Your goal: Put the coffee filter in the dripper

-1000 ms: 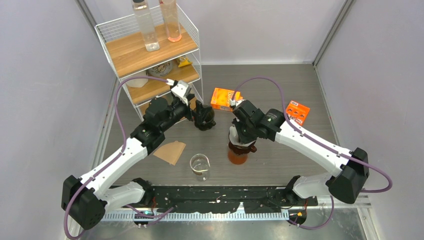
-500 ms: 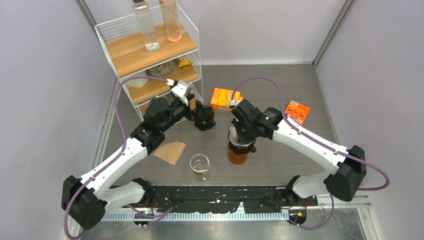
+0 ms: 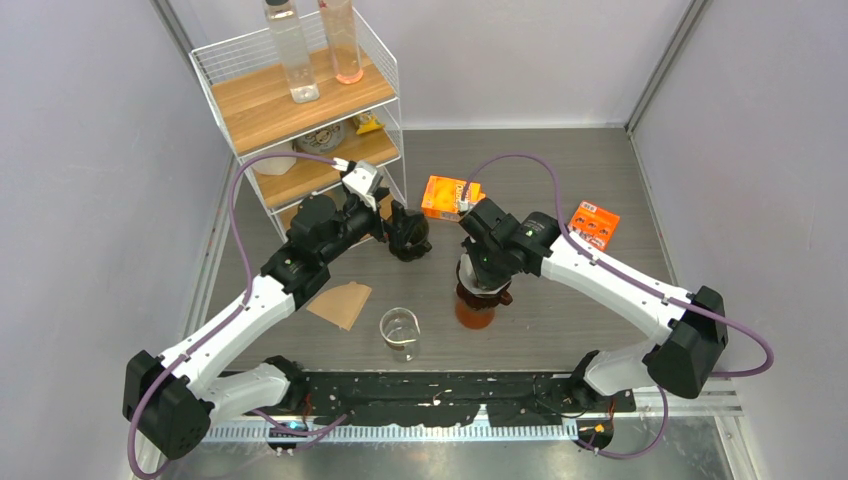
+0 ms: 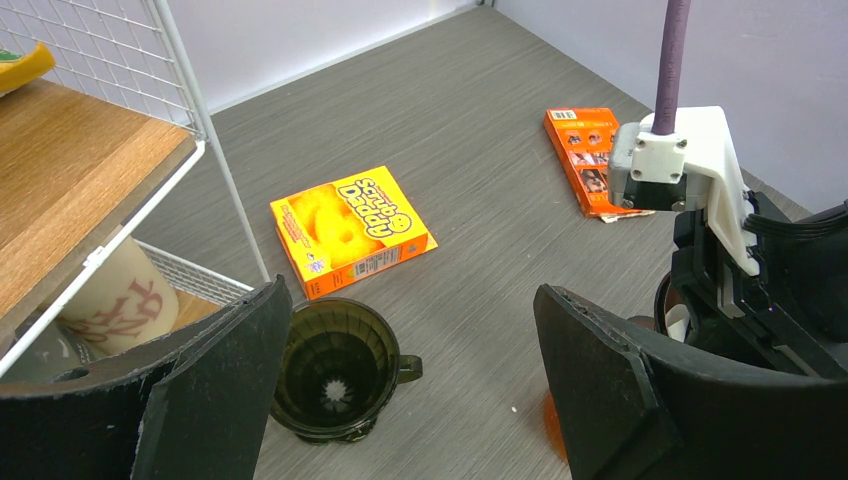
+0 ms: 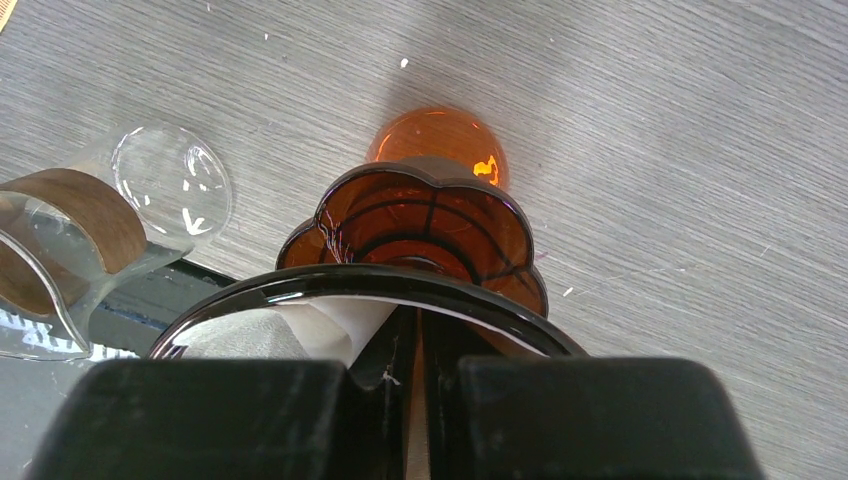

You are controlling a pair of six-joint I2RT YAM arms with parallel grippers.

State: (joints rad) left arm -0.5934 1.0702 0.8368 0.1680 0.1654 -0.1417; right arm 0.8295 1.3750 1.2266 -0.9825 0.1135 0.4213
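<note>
A dark dripper (image 3: 484,291) sits on an amber glass vessel (image 3: 474,312) at the table's middle. My right gripper (image 3: 480,272) reaches down into it. In the right wrist view its fingertips (image 5: 418,320) are inside the dripper's dark rim (image 5: 300,285), shut on the white coffee filter (image 5: 322,325) that lines the cone. A second, empty dark dripper (image 4: 335,370) stands on the table near the shelf. My left gripper (image 4: 412,300) hangs wide open just above and beside it, holding nothing. A brown paper filter (image 3: 342,303) lies flat on the table.
A wire shelf (image 3: 300,100) with bottles and cups stands at the back left, close to my left gripper. An orange box (image 3: 448,197) and a smaller orange pack (image 3: 594,224) lie behind the drippers. A glass beaker (image 3: 399,330) stands near the front edge.
The right arm has shifted slightly to the left over the dripper. Both grippers keep the same state, and the left arm has not moved.
</note>
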